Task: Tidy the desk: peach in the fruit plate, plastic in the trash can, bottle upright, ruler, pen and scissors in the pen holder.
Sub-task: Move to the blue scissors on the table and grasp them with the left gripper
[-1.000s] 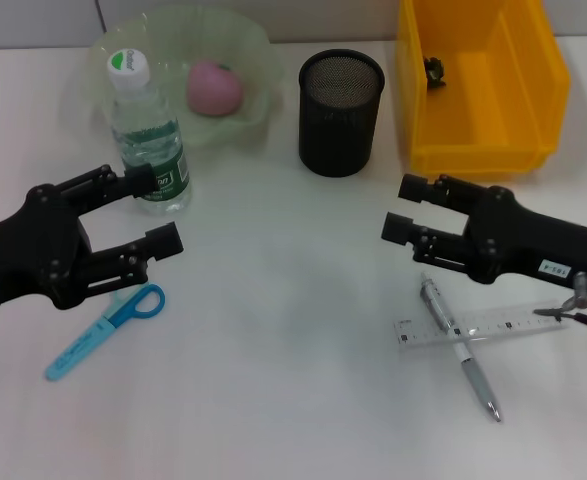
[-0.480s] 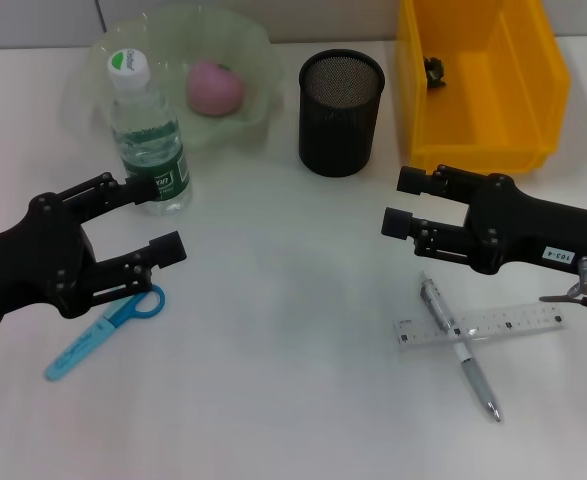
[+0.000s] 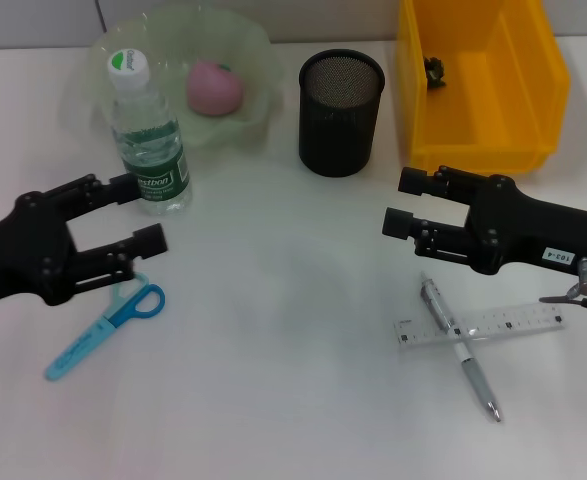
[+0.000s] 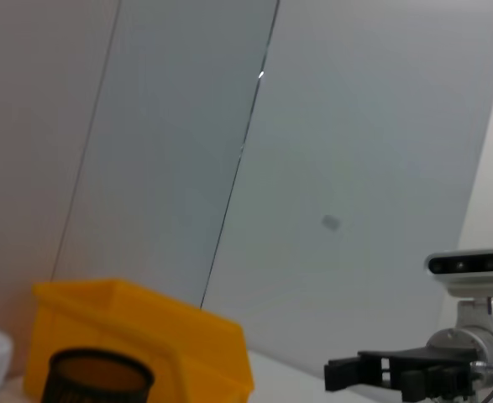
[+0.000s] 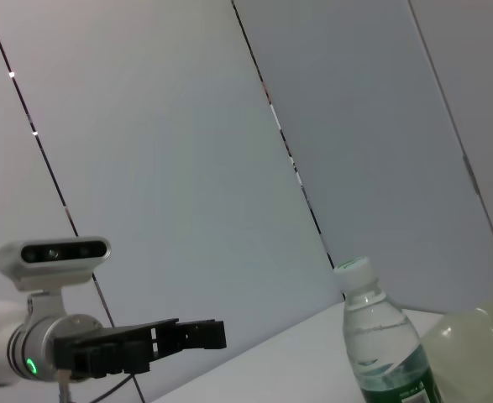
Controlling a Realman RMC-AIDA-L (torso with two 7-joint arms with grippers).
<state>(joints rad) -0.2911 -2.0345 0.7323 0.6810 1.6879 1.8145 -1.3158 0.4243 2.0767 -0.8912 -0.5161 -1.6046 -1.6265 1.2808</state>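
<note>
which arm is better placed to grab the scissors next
Left. The left tool hangs open right beside the scissors, while the right tool sits across the desk, near the pen and ruler.

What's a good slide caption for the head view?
Mid-tidy: bottle upright, peach in fruit plate; both open claws, left and right, hover over scissors, pen and ruler.

The worktop (image 3: 273, 400) is white. The bin (image 3: 478, 85) is yellow, the mesh holder (image 3: 340, 100) black. A pink peach (image 3: 214, 87) sits in a pale green plate (image 3: 253, 50). The clear bottle (image 3: 148, 135) has a green label and a white cap. The scissors (image 3: 103, 328) are blue, the ruler (image 3: 478, 326) clear, the pen (image 3: 460, 345) silver.
</note>
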